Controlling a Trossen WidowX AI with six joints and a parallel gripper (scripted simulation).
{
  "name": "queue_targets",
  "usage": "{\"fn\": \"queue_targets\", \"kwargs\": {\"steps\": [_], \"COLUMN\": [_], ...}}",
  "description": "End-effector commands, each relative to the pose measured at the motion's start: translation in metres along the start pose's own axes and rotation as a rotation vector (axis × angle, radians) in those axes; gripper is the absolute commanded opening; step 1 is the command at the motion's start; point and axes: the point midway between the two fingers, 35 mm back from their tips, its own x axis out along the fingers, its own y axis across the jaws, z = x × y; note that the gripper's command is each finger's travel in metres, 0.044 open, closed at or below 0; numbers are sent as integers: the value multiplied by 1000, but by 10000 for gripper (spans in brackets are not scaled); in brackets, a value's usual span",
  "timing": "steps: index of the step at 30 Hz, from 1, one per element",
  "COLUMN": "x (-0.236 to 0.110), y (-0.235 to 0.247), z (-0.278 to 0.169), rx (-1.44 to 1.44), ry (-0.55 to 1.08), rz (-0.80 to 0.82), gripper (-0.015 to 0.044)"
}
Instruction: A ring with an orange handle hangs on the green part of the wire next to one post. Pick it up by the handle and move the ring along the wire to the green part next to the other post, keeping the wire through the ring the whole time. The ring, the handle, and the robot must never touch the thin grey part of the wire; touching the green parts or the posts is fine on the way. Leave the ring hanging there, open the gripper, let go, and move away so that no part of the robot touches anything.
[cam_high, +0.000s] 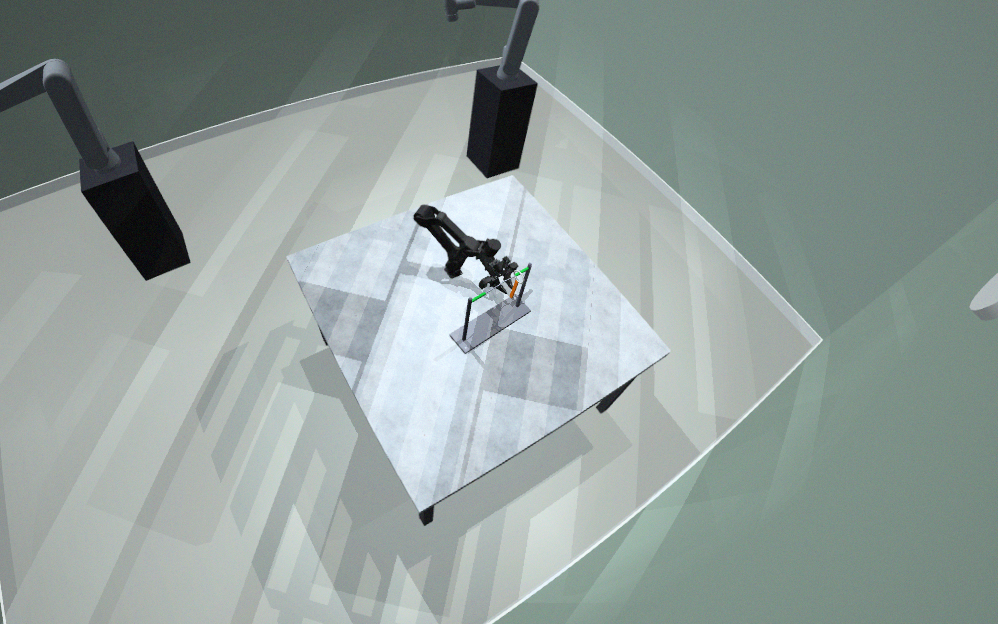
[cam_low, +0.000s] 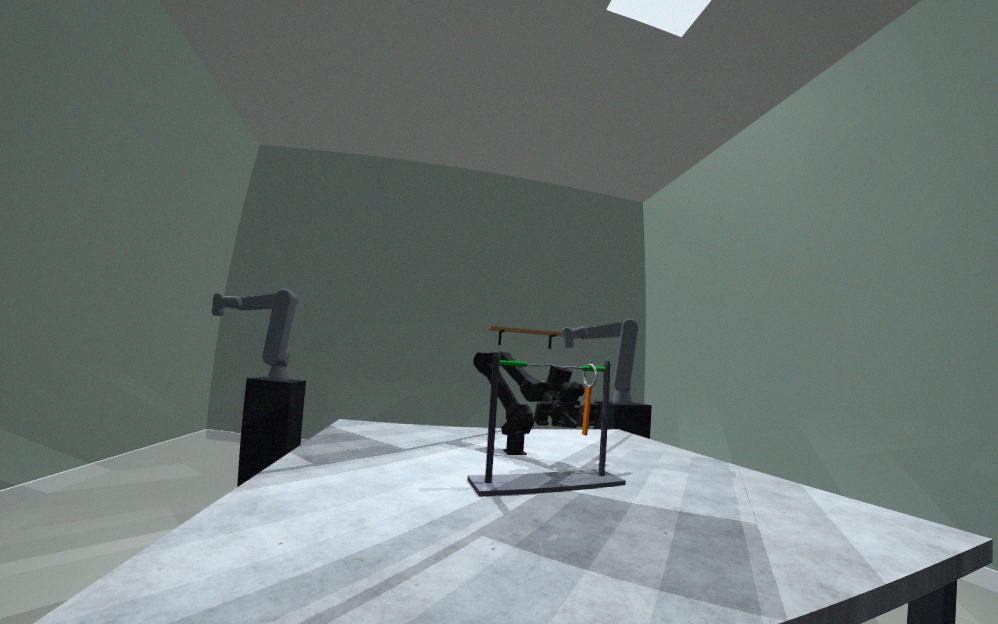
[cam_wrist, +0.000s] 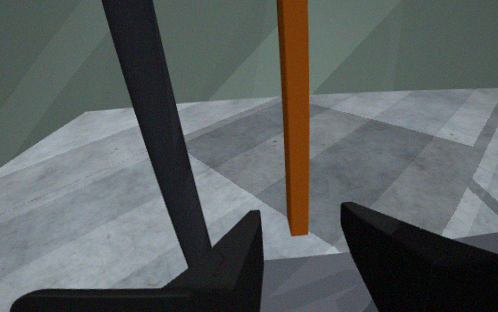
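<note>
The orange handle (cam_wrist: 295, 125) (cam_low: 586, 412) (cam_high: 513, 288) hangs straight down from the ring (cam_low: 589, 375). The ring sits on the green part (cam_low: 597, 367) of the wire next to the right post (cam_low: 604, 423) (cam_wrist: 155, 125). My gripper (cam_wrist: 300, 216) (cam_low: 570, 412) (cam_high: 504, 283) is open. Its two fingers stand apart on either side of the handle's lower end, with a gap on each side, and touch nothing. The thin grey wire (cam_low: 555, 365) runs left to the other green part (cam_low: 512, 362) (cam_high: 479, 296) at the left post (cam_low: 490, 419) (cam_high: 468, 320).
The posts stand on a dark base plate (cam_low: 544, 483) (cam_high: 485, 331) on the grey table (cam_low: 441, 544). My arm's base (cam_low: 515, 434) stands behind the wire frame. Two grey arms on black pedestals (cam_low: 270, 426) (cam_high: 500, 125) stand off the table.
</note>
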Motion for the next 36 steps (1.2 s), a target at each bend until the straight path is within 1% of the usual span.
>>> {"fn": "queue_targets", "kwargs": {"steps": [1,7,26,28,34,36], "x": [-7,-17,-17,-21,-58,-61], "y": [-1,-2,-2,-1,-4,-5], "z": [-2,-3,-3,-3,-3,-4], "rx": [3,4,4,1,0,-1], "ry": [3,3,3,2,2,0], "rz": [-1,-2,-2,1,2,2], "gripper": [160,160,160,212,370,423]}}
